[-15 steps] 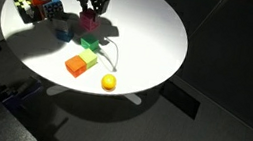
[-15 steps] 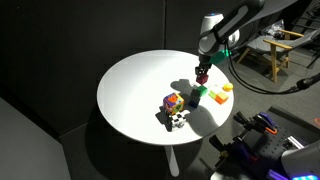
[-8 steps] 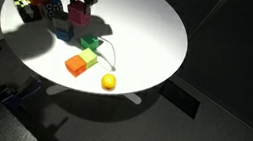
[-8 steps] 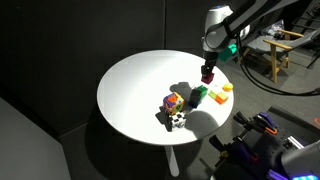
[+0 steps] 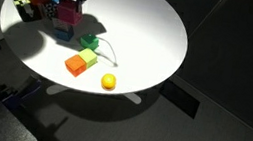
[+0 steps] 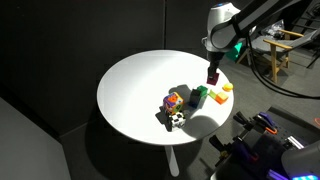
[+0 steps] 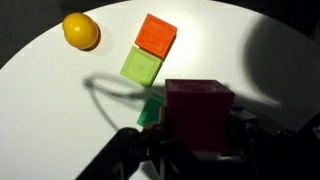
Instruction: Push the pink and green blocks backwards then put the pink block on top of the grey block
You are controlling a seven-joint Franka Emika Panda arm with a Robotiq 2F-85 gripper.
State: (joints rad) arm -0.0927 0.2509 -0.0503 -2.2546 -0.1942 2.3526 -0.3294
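- The hand (image 5: pixel 69 6) squeezes the pink block (image 5: pixel 69 14), holding it up off the bench (image 5: pixel 152 34)
- It hangs near the grey block (image 5: pixel 63 32), likely so it can go on top

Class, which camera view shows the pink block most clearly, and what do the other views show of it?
The wrist view: the pink block sits large in the foreground, its faces and edges distinct. In exterior view 1 it is smaller but still clear; in exterior view 2 it is only a small dark red block.
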